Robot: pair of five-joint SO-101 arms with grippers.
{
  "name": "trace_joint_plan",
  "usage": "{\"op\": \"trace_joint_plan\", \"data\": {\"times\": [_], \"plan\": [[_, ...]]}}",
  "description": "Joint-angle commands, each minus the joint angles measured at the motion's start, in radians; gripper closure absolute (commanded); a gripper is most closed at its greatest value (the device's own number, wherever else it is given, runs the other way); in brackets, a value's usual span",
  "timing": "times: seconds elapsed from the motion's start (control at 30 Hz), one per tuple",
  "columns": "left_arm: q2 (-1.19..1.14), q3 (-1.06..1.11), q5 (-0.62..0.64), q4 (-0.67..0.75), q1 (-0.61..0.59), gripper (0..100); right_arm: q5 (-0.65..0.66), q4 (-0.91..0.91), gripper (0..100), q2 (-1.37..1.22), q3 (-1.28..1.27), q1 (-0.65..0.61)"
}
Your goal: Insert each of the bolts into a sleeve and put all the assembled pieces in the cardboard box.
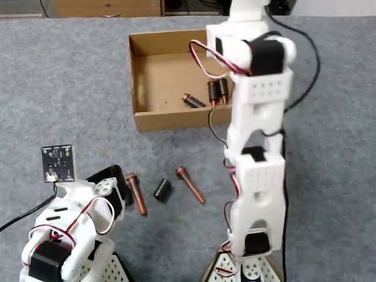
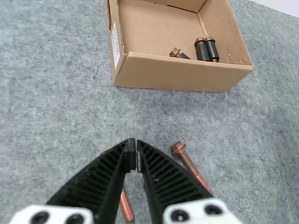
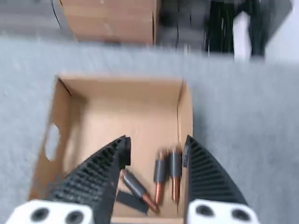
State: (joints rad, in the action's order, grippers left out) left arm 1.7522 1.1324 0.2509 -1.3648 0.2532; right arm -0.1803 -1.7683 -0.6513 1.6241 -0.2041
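Two bolts lay loose. The left gripper point(image 2: 135, 156), fingers together and empty, hung over the left bolt point(image 1: 136, 194); rightward lay the sleeve point(image 1: 163, 190) and right bolt point(image 1: 190, 184). The right gripper point(image 3: 156, 142), fingers apart, hung above the cardboard box point(image 1: 176, 120). Descending closed, the left might roll its bolt away.

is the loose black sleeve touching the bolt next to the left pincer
Apart. The high view shows a clear gap between the sleeve and that bolt.

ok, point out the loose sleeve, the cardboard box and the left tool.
loose sleeve point(image 1: 163, 190), high view, middle of its black body.
cardboard box point(image 1: 176, 119), high view, outer wall facing the arms.
left tool point(image 2: 135, 144), left wrist view, between its closed tips.
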Motion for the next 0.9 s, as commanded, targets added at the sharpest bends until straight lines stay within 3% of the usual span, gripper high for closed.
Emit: {"op": "trace_joint_plan", "data": {"times": [0.0,0.2,0.47,0.73,0.87], "plan": [[-0.002,-0.017,-0.011,0.017,-0.008,98,0.000,-0.020,82.4,0.194,0.030,-0.033],[-0.005,-0.017,-0.011,0.017,-0.009,98,-0.002,-0.020,82.4,0.458,-0.097,-0.033],[0.001,0.002,-0.011,0.018,-0.012,98,-0.009,-0.014,82.4,0.920,-0.739,-0.035],[0.001,-0.005,-0.011,0.015,-0.101,98,-0.374,0.066,82.4,1.219,-1.323,-0.033],[0.001,-0.005,-0.009,0.015,-0.140,98,-0.466,0.198,82.4,1.236,-1.564,-0.094]]}}
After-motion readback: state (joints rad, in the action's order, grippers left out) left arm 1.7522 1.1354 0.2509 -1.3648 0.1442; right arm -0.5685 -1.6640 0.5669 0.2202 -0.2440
